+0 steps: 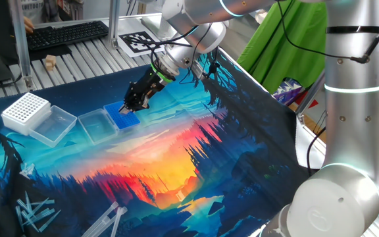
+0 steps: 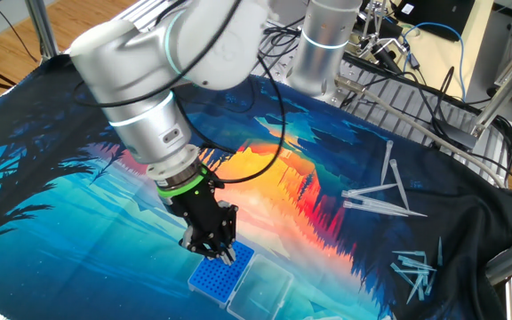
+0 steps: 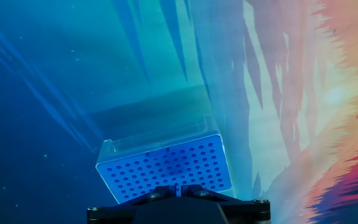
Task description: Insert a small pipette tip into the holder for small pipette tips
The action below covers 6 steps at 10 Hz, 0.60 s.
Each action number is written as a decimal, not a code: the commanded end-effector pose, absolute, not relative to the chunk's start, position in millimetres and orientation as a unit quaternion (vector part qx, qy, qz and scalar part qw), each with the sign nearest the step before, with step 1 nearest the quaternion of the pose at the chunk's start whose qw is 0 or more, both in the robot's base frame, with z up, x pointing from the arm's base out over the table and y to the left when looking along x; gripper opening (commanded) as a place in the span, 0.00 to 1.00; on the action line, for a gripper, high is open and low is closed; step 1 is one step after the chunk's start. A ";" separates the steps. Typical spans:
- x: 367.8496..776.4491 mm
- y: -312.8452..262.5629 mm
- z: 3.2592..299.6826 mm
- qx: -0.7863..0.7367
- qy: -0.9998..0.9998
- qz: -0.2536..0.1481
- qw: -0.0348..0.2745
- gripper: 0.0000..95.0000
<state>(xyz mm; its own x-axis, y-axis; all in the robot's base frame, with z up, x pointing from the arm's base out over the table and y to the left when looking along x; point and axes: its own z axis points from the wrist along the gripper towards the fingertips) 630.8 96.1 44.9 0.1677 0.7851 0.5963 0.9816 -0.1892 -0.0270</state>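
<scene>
the small pipette tip (image 3: 178, 186) is pinched in the closed claw (image 2: 223, 253), just above the blue holder (image 3: 166, 167) on the bench. if lowered tilted, a hole could be missed and the tip bent.

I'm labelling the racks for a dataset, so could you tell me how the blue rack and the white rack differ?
The blue rack is smaller and lower; the white rack is a bigger, taller block. The blue rack lies directly beneath the gripper; the white rack stands at the row's far end, away from it. Both have a grid of holes and an open clear lid alongside.
</scene>
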 end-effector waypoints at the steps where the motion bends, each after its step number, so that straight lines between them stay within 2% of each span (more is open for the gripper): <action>1: 630.3 95.7 44.5 -0.732 -0.603 -0.237 0.213 0.00; 6: 630.9 95.0 43.9 -0.725 -0.612 -0.237 0.210 0.00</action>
<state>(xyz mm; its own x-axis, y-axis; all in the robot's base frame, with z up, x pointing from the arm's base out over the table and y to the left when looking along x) 631.5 95.3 43.2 0.1396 0.7870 0.6009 0.9865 -0.1633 -0.0153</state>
